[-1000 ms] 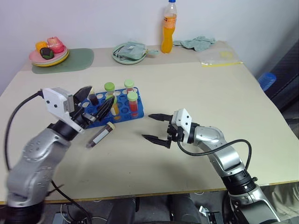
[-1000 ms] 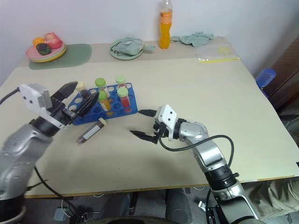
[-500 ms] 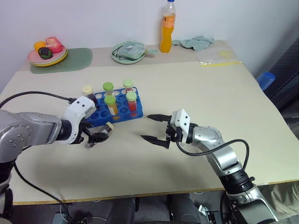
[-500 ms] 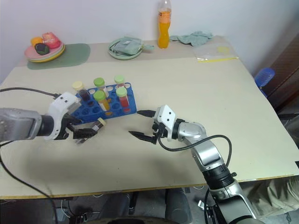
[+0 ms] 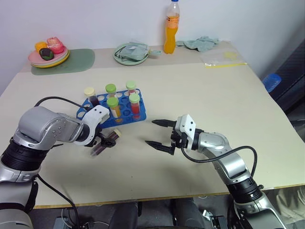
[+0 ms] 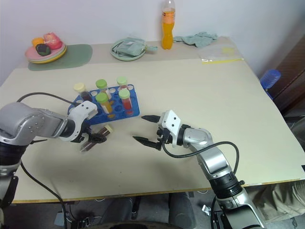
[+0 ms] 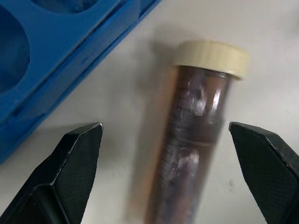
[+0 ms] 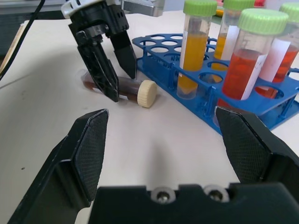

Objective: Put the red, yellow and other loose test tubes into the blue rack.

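Here the left gripper (image 7: 163, 172) straddles the lying dark tube (image 7: 191, 140), jaws spread and not yet clamped; best close mid-body, clear of the cream cap (image 7: 211, 57) and blue rack (image 7: 56, 60). The right gripper (image 5: 159, 134) waits, jaws spread.

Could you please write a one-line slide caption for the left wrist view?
Open left gripper straddles the dark cream-capped test tube lying on the table beside the blue rack.

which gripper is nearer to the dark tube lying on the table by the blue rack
Left. The left gripper is right over the dark tube, one finger on each side of it. The right gripper hangs open further along the table, well clear of the tube.
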Tool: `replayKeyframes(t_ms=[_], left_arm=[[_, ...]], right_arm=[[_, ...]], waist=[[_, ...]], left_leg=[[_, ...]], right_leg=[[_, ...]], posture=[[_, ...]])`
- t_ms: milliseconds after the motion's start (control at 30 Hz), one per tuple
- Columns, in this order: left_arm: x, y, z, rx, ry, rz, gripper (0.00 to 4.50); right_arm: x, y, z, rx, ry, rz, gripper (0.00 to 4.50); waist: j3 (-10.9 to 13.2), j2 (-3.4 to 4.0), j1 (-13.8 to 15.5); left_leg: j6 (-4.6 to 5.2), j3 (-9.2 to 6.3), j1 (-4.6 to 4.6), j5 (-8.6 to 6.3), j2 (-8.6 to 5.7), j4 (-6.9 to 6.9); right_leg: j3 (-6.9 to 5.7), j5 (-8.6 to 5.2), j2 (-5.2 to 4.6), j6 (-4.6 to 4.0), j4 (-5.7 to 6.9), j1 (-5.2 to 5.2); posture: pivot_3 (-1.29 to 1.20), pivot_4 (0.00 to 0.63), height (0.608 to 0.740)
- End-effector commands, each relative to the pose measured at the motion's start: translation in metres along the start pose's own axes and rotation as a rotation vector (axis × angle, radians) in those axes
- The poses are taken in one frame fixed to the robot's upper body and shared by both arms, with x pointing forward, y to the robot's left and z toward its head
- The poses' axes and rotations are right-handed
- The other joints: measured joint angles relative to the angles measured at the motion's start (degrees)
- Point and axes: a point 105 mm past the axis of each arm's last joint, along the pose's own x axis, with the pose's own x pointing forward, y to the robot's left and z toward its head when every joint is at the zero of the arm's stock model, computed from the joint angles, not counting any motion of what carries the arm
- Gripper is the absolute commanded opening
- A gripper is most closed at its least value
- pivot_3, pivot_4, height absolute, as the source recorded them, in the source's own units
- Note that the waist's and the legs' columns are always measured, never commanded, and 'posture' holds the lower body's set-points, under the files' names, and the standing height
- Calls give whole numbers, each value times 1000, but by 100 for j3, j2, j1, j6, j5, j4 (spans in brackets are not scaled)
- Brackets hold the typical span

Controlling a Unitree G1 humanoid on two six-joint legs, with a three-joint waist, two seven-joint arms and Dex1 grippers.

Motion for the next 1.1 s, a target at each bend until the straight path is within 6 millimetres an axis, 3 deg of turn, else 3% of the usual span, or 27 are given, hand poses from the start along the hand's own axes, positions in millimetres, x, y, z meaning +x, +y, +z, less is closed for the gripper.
replayKeyframes(t_ms=[33,167,333,433,500,633,733,867,1100], left_arm=[[-3,2,3,38,-25,22,3099],[-9,1,-3,69,-25,10,1137],[-31,-5,-4,132,-168,-60,1137],[-65,-11,7,232,-501,-97,1137],[-92,-3,13,303,-775,41,1137],[-111,16,4,75,-1004,100,1137],[-114,42,10,-70,-1120,337,1137],[-112,52,19,-168,-1254,599,1137],[-70,38,29,-160,-1298,751,1137]], right_arm=[[0,2,15,-35,-47,2,4033],[1,1,15,-37,-47,8,4033],[0,1,15,-45,-45,14,4033],[-1,0,14,-47,-42,16,4033],[-1,1,14,-46,-41,20,4033],[0,2,15,-40,-55,40,4033],[3,4,20,-42,-80,61,4033],[7,4,20,-50,-82,84,4033],[10,4,20,-58,-84,83,4033]], waist=[[0,0,2],[0,0,-7],[0,1,-14],[1,2,-15],[1,4,14],[-2,-1,70],[-6,-7,96],[-10,-13,59],[-11,-15,46]], left_leg=[[0,0,0,0,0,0],[0,0,0,0,0,0],[0,2,0,0,2,-2],[0,6,-4,0,8,-5],[0,10,-5,0,18,-5],[4,7,-3,-3,15,-2],[5,-6,0,-3,5,9],[5,-5,1,-3,-5,10],[4,11,1,-3,-8,10]], right_leg=[[0,0,0,0,0,0],[0,0,-1,0,0,0],[3,0,-1,-1,0,-3],[8,0,-5,-2,-2,-10],[9,1,-15,-5,-4,-11],[1,2,-20,-6,-15,3],[-9,3,-23,-2,-14,17],[-10,5,-20,0,-10,17],[-9,5,-16,0,-8,14]], posture=[[0,150,740],[0,150,740],[0,150,740],[0,150,740],[0,150,740],[0,150,740],[0,150,740],[0,150,740],[0,150,740]])
